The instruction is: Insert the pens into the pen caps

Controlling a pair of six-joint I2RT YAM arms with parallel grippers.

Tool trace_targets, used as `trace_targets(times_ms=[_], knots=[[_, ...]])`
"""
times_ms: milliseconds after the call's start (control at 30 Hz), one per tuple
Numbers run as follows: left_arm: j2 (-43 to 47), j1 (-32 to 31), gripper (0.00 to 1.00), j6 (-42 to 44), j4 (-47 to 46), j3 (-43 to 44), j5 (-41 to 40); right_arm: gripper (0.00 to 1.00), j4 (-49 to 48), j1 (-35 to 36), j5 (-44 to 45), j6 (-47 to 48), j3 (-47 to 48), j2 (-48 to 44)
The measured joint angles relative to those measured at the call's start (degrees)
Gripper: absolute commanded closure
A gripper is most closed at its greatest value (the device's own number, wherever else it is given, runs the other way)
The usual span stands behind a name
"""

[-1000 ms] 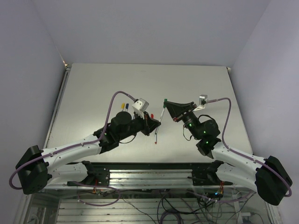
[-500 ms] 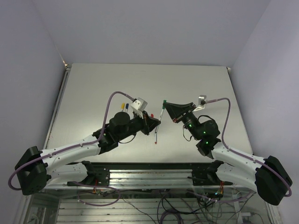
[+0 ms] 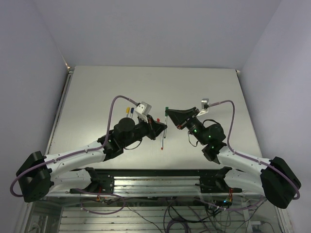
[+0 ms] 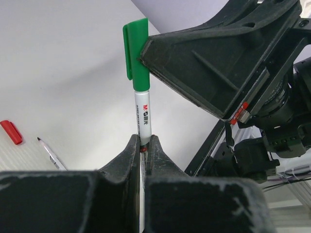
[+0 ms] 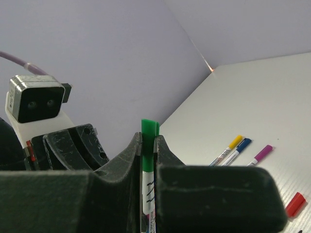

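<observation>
A silver-grey pen (image 4: 142, 112) stands upright with a green cap (image 4: 135, 53) on its top end. My left gripper (image 4: 143, 141) is shut on the pen's barrel. My right gripper (image 5: 149, 141) is shut on the green cap (image 5: 149, 141), its fingers (image 4: 194, 63) pressed against the cap's side. In the top view the two grippers meet mid-table, left (image 3: 164, 127) and right (image 3: 166, 113), with the pen (image 3: 163, 137) between them and the cap (image 3: 165, 109) at its far end. A red cap (image 4: 10, 132) and an uncapped pen (image 4: 48, 151) lie on the table.
Capped pens with yellow (image 5: 229, 147), blue (image 5: 239, 146) and purple (image 5: 261, 154) caps lie side by side on the table, the yellow (image 3: 128, 110) and blue (image 3: 132, 111) ones behind my left wrist. The red cap (image 5: 295, 204) lies nearer. The left wrist camera (image 5: 36, 104) is close to my right gripper.
My right gripper has moved left and down with the green cap, which now sits over the pen's end. My left gripper has shifted slightly, still holding the pen.
</observation>
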State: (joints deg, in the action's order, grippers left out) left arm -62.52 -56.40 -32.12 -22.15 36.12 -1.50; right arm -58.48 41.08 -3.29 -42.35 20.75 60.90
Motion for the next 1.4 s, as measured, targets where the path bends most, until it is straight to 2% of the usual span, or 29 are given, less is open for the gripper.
trace_targets(times_ms=[267, 667, 1200, 1400], knots=[[-0.2, -0.1, 0.93, -0.7, 0.3, -0.5, -1.7, 1.00, 0.2, 0.8, -1.1, 0.5, 0.1, 1.6], [3.4, -0.7, 0.93, 4.0, 8.4, -0.5, -7.6, 1.00, 6.2, 7.2, 5.1, 5.6, 3.9, 4.6], [6.1, 0.2, 0.93, 7.8, 14.8, -0.5, -11.0, 1.00, 10.6, 10.0, 8.5, 7.6, 7.7, 8.0], [6.0, 0.9, 0.93, 8.0, 15.1, -0.4, -11.5, 0.69, 17.6, 11.1, 10.9, 10.4, 11.5, 7.2]])
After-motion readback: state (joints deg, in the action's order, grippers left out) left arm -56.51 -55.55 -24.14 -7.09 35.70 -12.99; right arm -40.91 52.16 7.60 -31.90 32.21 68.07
